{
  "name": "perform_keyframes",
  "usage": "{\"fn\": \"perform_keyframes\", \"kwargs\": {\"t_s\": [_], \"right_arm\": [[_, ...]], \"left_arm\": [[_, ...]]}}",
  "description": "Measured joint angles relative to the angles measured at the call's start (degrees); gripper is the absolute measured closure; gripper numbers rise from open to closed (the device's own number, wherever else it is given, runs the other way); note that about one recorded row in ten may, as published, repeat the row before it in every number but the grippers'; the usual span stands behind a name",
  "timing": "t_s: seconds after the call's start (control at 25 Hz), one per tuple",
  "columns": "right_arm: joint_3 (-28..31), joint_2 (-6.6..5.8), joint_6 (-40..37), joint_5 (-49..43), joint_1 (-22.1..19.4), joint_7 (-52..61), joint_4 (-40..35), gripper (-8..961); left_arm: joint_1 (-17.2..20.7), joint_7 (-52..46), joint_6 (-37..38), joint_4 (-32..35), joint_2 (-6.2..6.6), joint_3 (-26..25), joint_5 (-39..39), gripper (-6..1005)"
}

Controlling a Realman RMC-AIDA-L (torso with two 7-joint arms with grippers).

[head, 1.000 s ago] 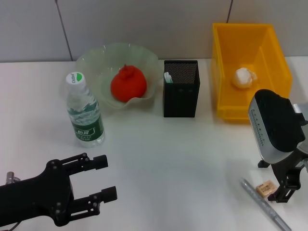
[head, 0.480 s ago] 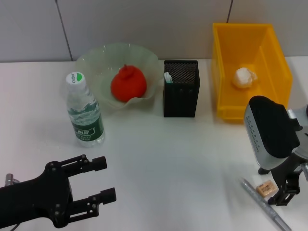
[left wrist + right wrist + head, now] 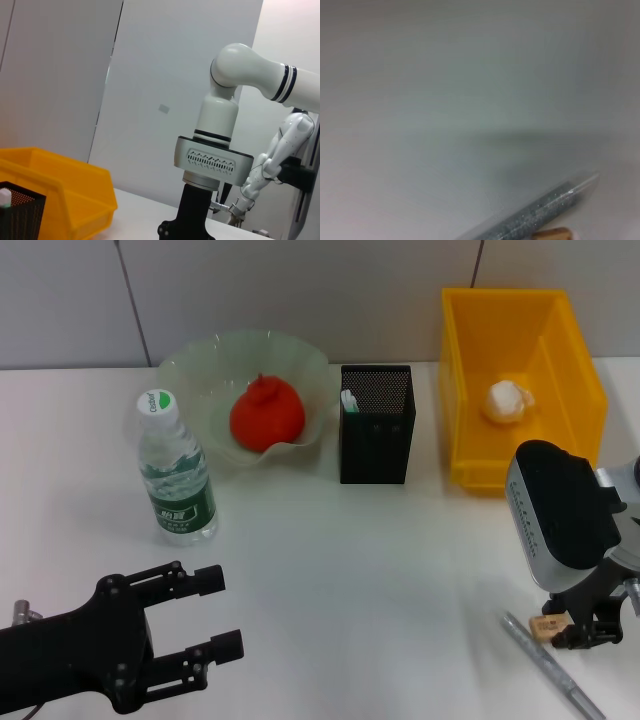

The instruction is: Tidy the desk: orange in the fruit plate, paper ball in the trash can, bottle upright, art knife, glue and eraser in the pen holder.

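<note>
The eraser [image 3: 548,626] lies on the table [image 3: 380,570] at the near right, just beside a grey pen [image 3: 555,670]. The right gripper [image 3: 572,632] is down at the eraser, its fingers closing around it; whether they pinch it, I cannot tell. The left gripper [image 3: 218,612] hovers at the near left, fingers spread. The orange [image 3: 267,414] sits in the plate [image 3: 200,365], the paper ball [image 3: 507,400] in the trash can [image 3: 575,350].

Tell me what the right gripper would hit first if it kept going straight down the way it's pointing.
Most likely the desk: the right gripper points down at the desk with the eraser between its fingertips, so it would meet the desk first. Depth is hard to judge.
</note>
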Motion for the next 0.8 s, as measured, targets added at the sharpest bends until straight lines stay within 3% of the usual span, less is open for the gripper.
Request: {"fn": "perform_keyframes", "kwargs": {"t_s": [0.2, 0.4, 0.8], "right_arm": [[0.0, 0.00, 0.0, 0.0, 0.0, 0.1, -0.1, 600], [1.1, -0.02, -0.9, 0.0, -0.1, 1.1, -2.4, 697], [7.5, -0.01, -5.4, 5.3, -1.9, 4.3, -22.6, 673]], "left_arm": [[0.0, -0.1, 0.0, 0.0, -0.03, 0.0, 0.0, 301], [0.2, 0.0, 0.1, 0.0, -0.03, 0.0, 0.0, 301], [0.2, 0.5, 0.2, -0.4, 0.03, 0.0, 0.0, 300]]}}
